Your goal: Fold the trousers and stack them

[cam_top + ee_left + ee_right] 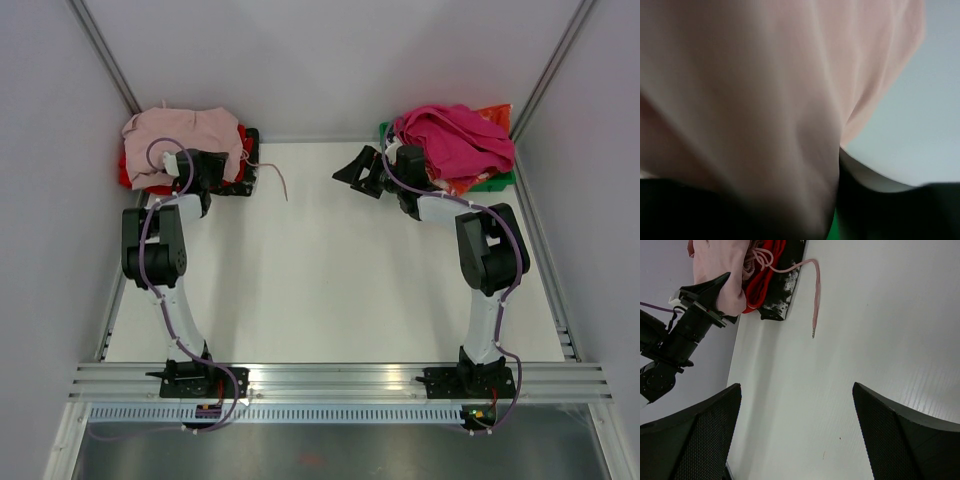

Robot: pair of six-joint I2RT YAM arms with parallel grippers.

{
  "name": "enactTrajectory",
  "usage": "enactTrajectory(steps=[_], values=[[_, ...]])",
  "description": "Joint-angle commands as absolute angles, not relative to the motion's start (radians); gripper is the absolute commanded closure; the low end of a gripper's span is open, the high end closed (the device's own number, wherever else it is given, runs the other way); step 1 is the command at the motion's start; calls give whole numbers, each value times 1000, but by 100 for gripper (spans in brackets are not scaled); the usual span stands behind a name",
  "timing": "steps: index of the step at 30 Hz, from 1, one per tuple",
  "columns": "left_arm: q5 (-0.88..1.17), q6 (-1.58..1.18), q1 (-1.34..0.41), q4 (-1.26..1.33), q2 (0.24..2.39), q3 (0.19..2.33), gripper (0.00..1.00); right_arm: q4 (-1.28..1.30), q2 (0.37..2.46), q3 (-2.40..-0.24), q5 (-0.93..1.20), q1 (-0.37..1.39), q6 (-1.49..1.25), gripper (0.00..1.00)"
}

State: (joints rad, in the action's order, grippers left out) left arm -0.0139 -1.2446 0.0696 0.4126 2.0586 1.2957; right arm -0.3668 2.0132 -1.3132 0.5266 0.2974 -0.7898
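Observation:
The pale pink trousers (185, 135) lie bunched on a stack of red folded garments (130, 175) in the far left corner. One drawstring cord (275, 180) trails onto the white table. My left gripper (225, 165) sits at the pile's right side. In the left wrist view the pink fabric (765, 100) fills the frame and hangs between the dark fingers (900, 210), which stand apart with a sliver of green showing beside the cloth. My right gripper (796, 387) is wide open over bare table and holds nothing. Its view shows the trousers (715, 260) and the cord (816, 290).
A bright magenta garment (455, 135) is heaped over orange and green items (495, 180) in the far right corner. Grey walls close in the left, right and back. A folded black garment with white patches sits under the red stack.

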Motion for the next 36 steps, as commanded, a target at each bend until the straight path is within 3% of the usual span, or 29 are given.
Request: enactTrajectory(steps=[1, 3, 8, 11, 15, 19, 22, 24, 29, 36], values=[[75, -1183, 48, 381, 1947, 1259, 36, -408, 1997, -1308, 546, 305, -790, 2], [101, -1155, 48, 364, 1883, 1255, 26, -408, 1999, -1313, 551, 308, -788, 2], [181, -1028, 48, 264, 1764, 1305, 23, -400, 1993, -1312, 551, 316, -781, 2], [91, -916, 55, 164, 1715, 1380, 22, -376, 1979, -1315, 554, 321, -764, 2], [14, -824, 129, 141, 1735, 1460, 24, -333, 1944, -1316, 552, 319, -718, 2], [143, -812, 192, 138, 1801, 1532, 33, -284, 1922, -1319, 543, 321, -664, 2], [77, -769, 195, 162, 1802, 1526, 34, -276, 1917, -1319, 534, 321, -663, 2], [-41, -700, 195, 173, 1876, 1596, 34, -288, 1922, -1322, 541, 322, -670, 2], [-120, -585, 202, 116, 2107, 1827, 35, -247, 1910, -1341, 525, 321, -628, 2], [-151, -595, 212, 51, 2322, 1914, 38, -221, 1852, -1316, 474, 321, -552, 2]])
